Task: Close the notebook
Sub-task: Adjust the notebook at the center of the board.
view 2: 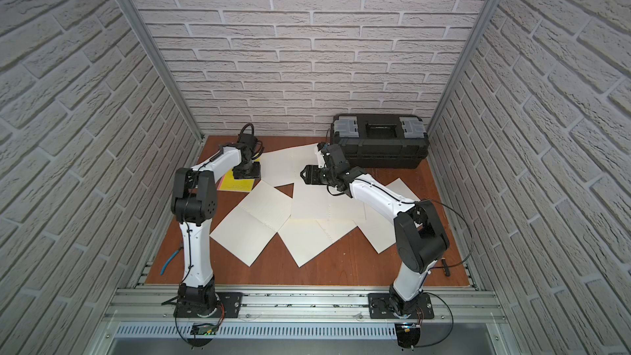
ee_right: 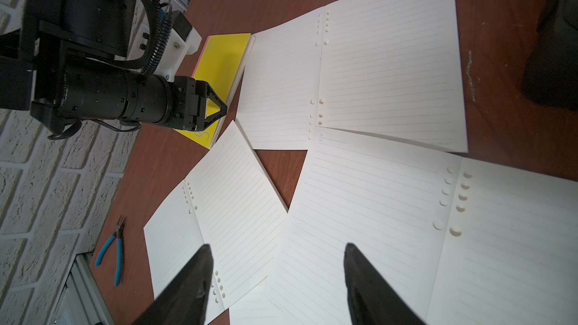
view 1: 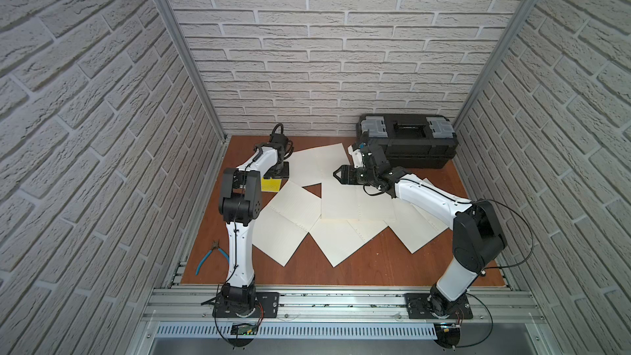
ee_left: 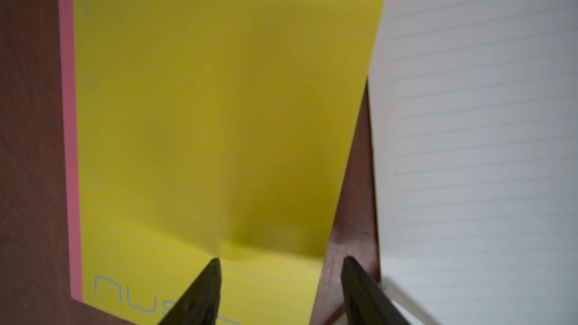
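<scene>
- Yellow-covered notebook (ee_left: 219,104), with a pink strip along its left edge, lies closed at the far left of the wooden table (view 1: 392,268), directly beneath my left gripper (ee_left: 281,264).
- Left gripper's jaws are spread and hold nothing. One fingertip (ee_left: 215,268) sits over the cover beside a small dimple, and its mate is over bare wood just right of the notebook's edge. I cannot tell whether the tip touches the cover.
- Notebook's long axis runs near to far, slightly skewed. Its printed lettering is at the near end, and its free edge faces right toward the loose lined sheets (ee_right: 384,67).
- Right gripper (ee_right: 276,248) is spread and empty, above the sheets mid-table, well right of the notebook.
</scene>
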Robot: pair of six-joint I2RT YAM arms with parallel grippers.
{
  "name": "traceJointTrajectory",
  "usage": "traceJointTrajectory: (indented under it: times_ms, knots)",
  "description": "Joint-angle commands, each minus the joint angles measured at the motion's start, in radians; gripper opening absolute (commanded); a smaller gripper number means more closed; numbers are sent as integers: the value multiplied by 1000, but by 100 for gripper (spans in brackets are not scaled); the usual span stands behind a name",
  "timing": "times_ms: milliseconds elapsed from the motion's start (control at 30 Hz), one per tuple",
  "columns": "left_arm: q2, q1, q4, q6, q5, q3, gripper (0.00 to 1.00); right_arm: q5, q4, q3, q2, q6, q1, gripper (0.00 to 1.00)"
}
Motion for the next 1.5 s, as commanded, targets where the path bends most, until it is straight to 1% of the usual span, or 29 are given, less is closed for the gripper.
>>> traceJointTrajectory:
  times_ms: [0,367,967,1167,1467]
  knots:
    - [29,1,-25,4,0,50,61,-7,25,-1,-40,5,-6,66]
    - [71,14,-61,2,1,98,58,-13,23,0,-52,8,-17,66]
    - [122,54,-92,5,21,135,58,-17,24,0,-56,13,-20,66]
    - [148,74,-95,10,27,166,57,-19,22,2,-48,13,-20,66]
    - [206,127,-116,36,60,246,58,-24,15,8,-36,11,-21,65]
